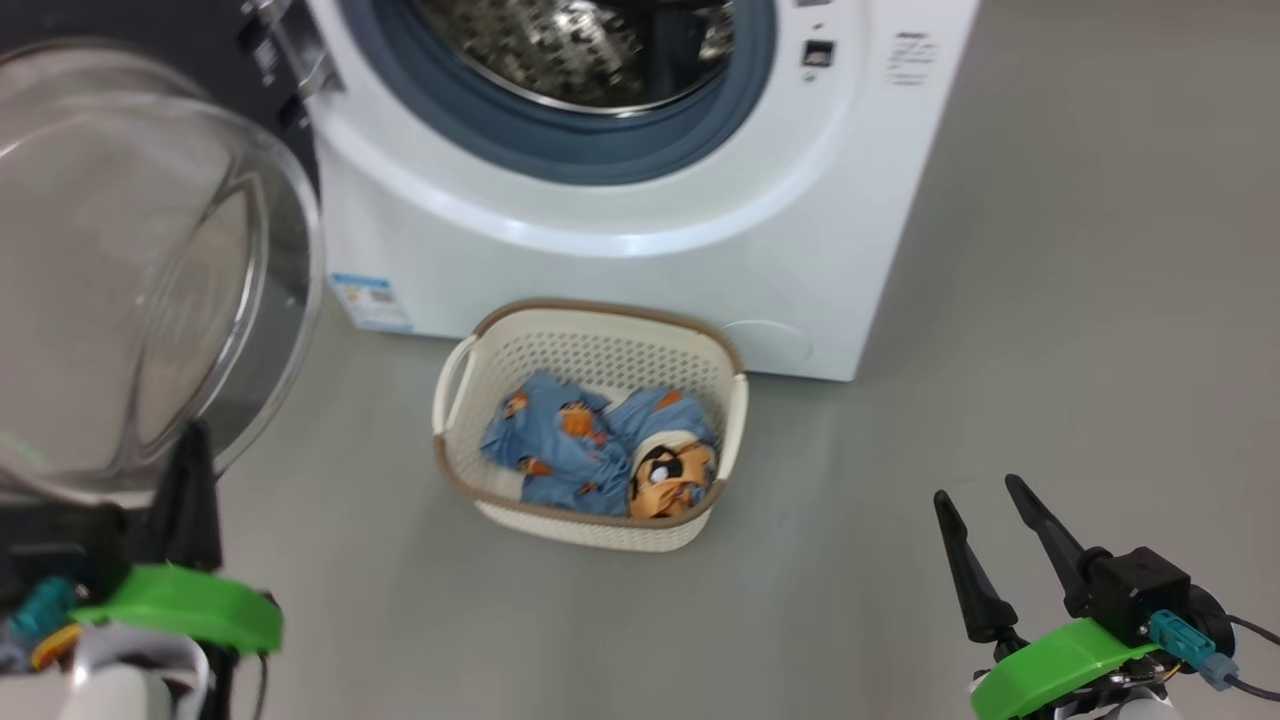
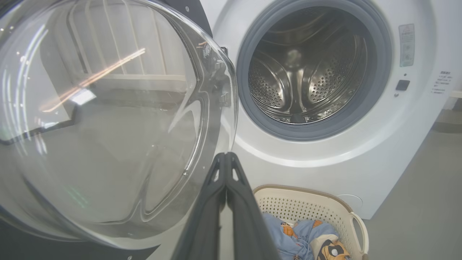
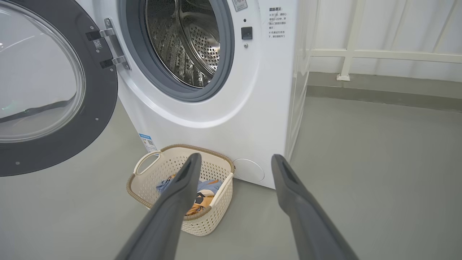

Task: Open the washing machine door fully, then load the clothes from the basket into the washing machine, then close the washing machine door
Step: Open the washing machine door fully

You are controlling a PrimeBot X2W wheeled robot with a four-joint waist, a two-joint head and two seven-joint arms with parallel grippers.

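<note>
The white washing machine [image 1: 640,270] [image 2: 346,159] [image 3: 223,119] stands with its steel drum [image 2: 303,76] [image 3: 184,39] exposed. Its door [image 1: 130,270] [image 2: 108,119] [image 3: 47,90] is swung out to the left, the glass bowl bulging toward me. On the floor before the machine sits the cream basket [image 1: 590,345] [image 2: 306,206] [image 3: 158,169], holding blue and orange clothes [image 1: 600,450] [image 2: 306,238] [image 3: 202,191]. My left gripper [image 1: 190,450] [image 2: 226,155] is shut and empty, its tip close by the door's glass edge. My right gripper [image 1: 980,495] [image 3: 234,157] stands open and empty, low at the right, well apart from the basket.
Grey floor [image 1: 1080,300] spreads wide to the right of the machine. A white railing [image 3: 379,54] runs along the wall behind the machine's right side. A blue label sticker [image 1: 372,300] sits at the machine's lower left corner.
</note>
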